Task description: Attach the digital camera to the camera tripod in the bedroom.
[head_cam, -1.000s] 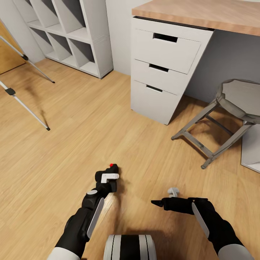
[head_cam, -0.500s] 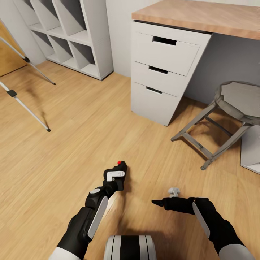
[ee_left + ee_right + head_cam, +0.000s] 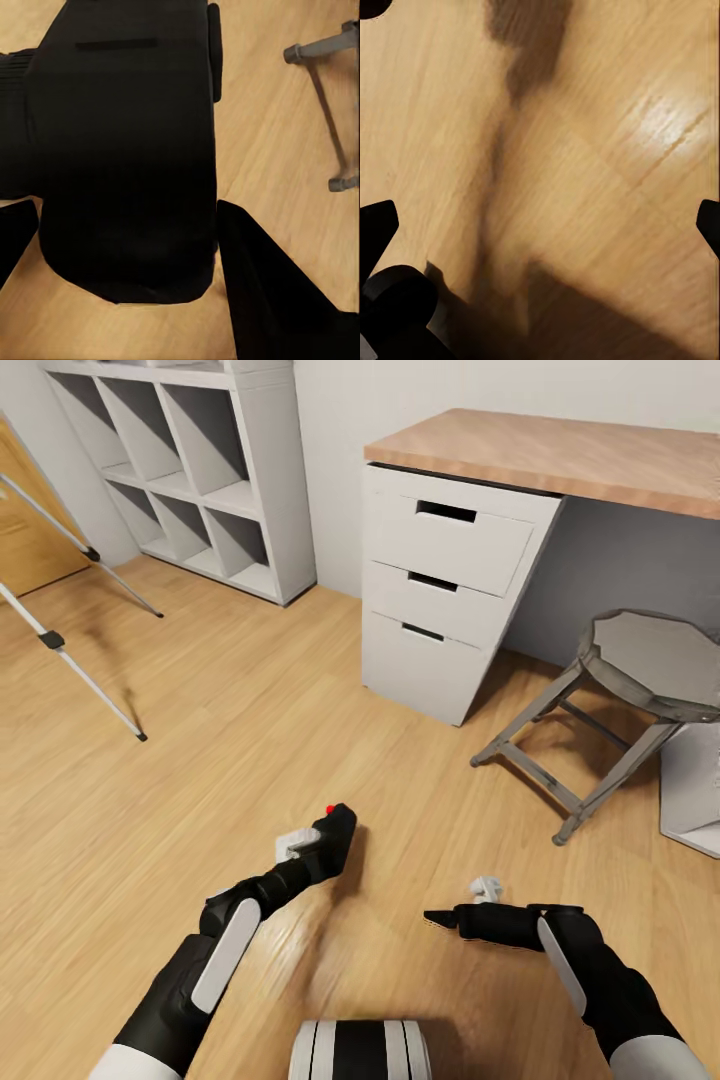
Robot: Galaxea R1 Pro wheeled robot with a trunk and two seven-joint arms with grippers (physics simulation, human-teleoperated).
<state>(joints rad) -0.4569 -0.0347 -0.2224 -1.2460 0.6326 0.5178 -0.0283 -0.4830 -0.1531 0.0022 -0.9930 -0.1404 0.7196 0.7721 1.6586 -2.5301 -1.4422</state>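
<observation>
Light wood floor is lying under both arms. Left gripper point(image 3: 338, 838) is pinching the digital camera point(image 3: 337, 830) and has carried it higher, forward; the camera tripod point(image 3: 70, 660) is waiting far left. Right gripper point(image 3: 540, 217) is hanging spread, empty.

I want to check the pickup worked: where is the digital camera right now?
In the head view the digital camera sits between the left gripper's fingers above the wood floor, left of centre, well short of the camera tripod's legs at far left.
</observation>
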